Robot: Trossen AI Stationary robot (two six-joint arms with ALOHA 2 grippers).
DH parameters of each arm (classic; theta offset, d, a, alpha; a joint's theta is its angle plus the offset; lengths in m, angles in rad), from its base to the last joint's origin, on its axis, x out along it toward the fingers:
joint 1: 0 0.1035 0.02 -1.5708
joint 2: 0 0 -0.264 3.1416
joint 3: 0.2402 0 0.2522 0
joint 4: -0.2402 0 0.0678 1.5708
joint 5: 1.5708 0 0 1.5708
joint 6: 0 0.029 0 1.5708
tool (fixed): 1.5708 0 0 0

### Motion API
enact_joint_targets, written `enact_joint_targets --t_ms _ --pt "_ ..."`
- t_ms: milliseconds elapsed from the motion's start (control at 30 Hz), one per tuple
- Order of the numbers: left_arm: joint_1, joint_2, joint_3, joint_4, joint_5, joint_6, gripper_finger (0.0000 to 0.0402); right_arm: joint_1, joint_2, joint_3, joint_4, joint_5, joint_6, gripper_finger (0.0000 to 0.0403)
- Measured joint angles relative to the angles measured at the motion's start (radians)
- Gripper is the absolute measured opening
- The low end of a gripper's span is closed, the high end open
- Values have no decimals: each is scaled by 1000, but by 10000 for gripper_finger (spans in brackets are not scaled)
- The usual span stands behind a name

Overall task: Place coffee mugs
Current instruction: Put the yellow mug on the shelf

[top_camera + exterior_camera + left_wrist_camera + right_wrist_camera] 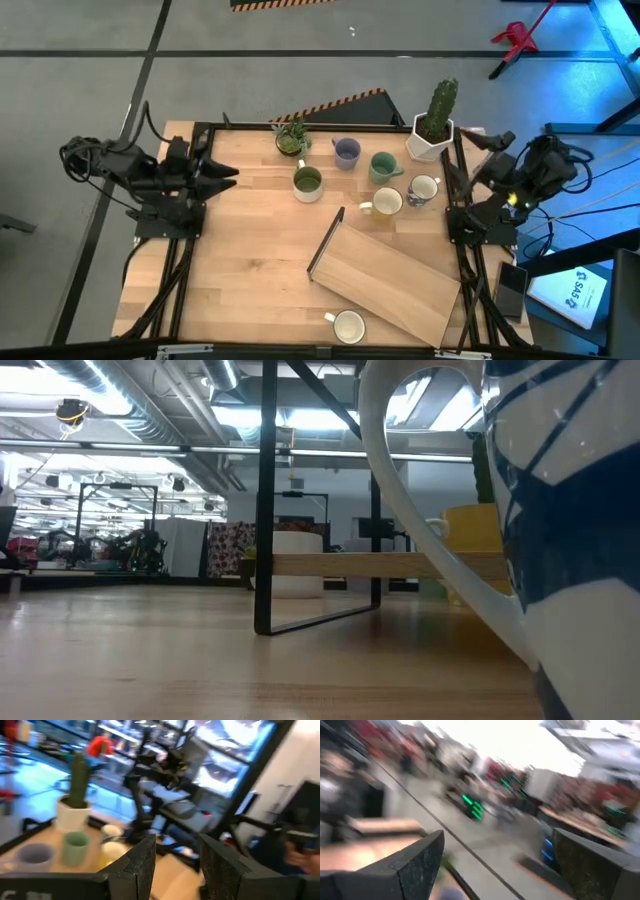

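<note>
Well, nothing looked done yet. Five of the coffee mugs stood in a bunch near the far side of the worktop point(240, 250): the olive green mug point(307, 182), the lavender mug point(346, 152), the teal mug point(384, 167), a cream mug point(386, 203) and a white mug with dark marks point(424, 188). The sixth, another white mug point(348, 326), sat alone by the near edge, just beside the wooden shelf point(385, 285) (a board on a thin black frame). No mug was on the shelf, so I think all six were left to place. The left hand point(222, 178) was moving at the left edge, its fingers point(135, 865) a little apart and holding nothing. The right hand point(478, 182) was moving at the right edge, open wide and also holding nothing.
</note>
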Motion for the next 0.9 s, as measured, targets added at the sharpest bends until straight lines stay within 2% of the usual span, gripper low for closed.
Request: enact_joint_targets --t_ms 100,233,300,467,600,733,900 --pt "0 0 0 82 80 14 142 1 17 1 8 -121 105 356" --pt "0 0 0 186 172 30 142 0 58 31 4 -288 165 356" --pt "0 -1 0 204 186 33 142 1 83 62 2 -320 164 356" --pt "0 -1 0 198 191 17 142 1 133 153 -137 -209 150 356" --pt "0 -3 0 161 245 -81 142 0 169 210 -299 -101 237 356" --pt "0 1 0 111 308 -155 142 0 195 225 -424 -87 361 356" --pt "0 20 0 109 336 -135 142 0 233 225 -553 -118 557 356"
